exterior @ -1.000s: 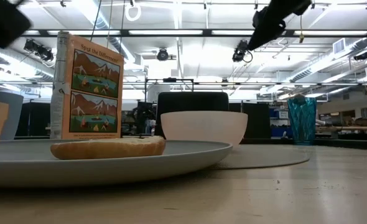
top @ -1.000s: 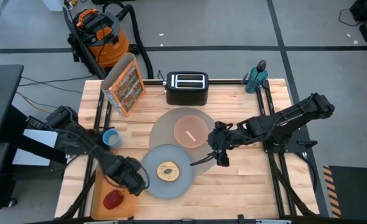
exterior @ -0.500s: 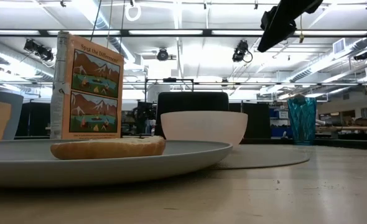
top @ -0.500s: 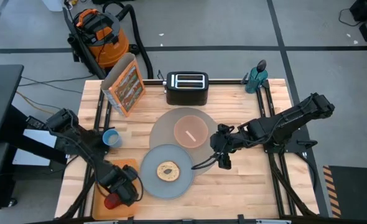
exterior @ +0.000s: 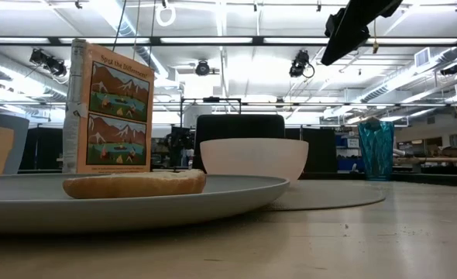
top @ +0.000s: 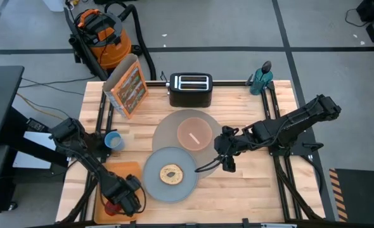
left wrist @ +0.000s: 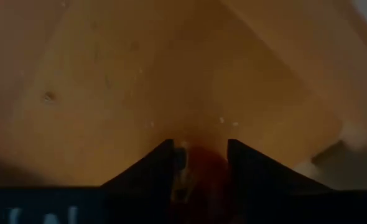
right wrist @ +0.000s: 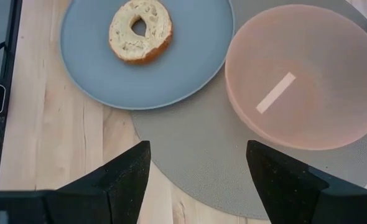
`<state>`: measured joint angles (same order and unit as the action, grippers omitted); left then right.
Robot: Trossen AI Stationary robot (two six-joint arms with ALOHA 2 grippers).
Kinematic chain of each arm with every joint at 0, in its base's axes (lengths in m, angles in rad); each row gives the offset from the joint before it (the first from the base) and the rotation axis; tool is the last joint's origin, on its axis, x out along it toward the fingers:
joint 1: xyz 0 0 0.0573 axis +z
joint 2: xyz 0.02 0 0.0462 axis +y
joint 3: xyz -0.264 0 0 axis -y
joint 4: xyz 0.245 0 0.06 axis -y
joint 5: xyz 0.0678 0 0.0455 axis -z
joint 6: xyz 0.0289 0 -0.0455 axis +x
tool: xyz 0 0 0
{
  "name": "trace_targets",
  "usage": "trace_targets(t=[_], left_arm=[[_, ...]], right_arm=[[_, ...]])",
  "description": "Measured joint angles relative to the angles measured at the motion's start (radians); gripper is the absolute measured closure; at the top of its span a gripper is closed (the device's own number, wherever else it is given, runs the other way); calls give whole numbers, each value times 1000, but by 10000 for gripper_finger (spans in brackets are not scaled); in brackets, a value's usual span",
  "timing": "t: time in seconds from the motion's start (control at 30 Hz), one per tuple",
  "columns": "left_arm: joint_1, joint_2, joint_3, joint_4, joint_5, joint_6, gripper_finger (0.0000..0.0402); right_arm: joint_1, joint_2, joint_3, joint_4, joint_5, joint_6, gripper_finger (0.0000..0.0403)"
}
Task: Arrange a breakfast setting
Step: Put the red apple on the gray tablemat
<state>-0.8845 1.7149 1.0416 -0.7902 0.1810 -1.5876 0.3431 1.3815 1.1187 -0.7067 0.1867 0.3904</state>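
Workshop floor and a shop vacuum [top: 98, 35] lie beyond the wooden table [top: 250, 190], where the left gripper [top: 118, 204] sits low over the orange board [top: 120, 172], its fingers [left wrist: 149, 168] flanking the red apple [left wrist: 202, 171]; whether they grip it yet I cannot tell. Beside that board the grey plate [top: 180, 185] carries a bagel [top: 170, 174] and overlaps the mat [top: 168, 130] holding the pink bowl [top: 194, 133], likely so the setting stays compact. Past the bowl from the board, the right gripper [top: 227, 160] hovers unclenched and empty, probably waiting.

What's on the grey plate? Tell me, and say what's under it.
A bagel lies on the grey plate, nothing else. The plate's edge overlaps the round mat; whatever else lies beneath the plate is covered.
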Motion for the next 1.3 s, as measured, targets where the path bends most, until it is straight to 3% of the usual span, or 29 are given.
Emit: trace_targets(t=[0.37,0.6,0.83,1.03,1.3], left_arm=[[16,-2,0,0,46,-5,383],[18,-2,46,-32,74,-29,379],[18,-2,224,-250,63,32,382],[17,-3,392,-448,-37,29,382],[43,-3,576,-572,-204,29,383]], right_arm=[[0,0,0,1,-5,-24,132],[0,0,0,2,-5,-38,132],[-10,0,0,9,-6,-79,132],[-50,0,46,18,-17,-171,133],[-87,0,176,11,-17,-290,133]])
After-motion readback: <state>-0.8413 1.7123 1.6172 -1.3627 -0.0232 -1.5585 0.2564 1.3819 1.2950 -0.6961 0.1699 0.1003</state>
